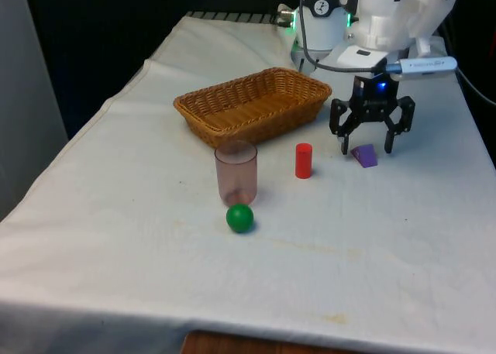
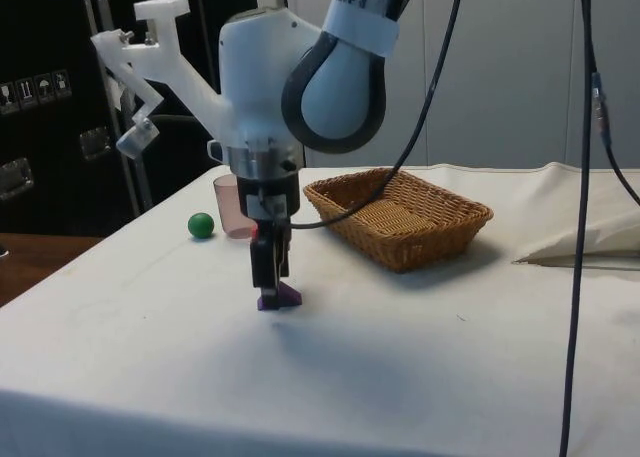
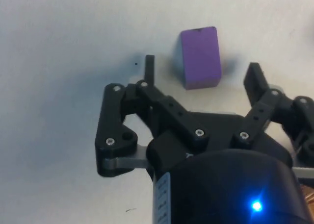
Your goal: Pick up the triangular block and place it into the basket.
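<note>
The pincer (image 1: 365, 146) hangs spread wide and empty astride the purple triangular block (image 1: 364, 155), which lies on the worktop (image 1: 116, 238) right of the red cylinder (image 1: 303, 160), so grasping, lifting and carrying to the basket (image 1: 252, 104) all remain.

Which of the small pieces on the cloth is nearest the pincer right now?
The purple triangular block, lying between the open pincer's fingertips. The red cylinder and green ball sit farther off toward the front view's left.

Dark cabinets (image 2: 60, 107) behind white-clothed table (image 1: 116, 238)
</note>
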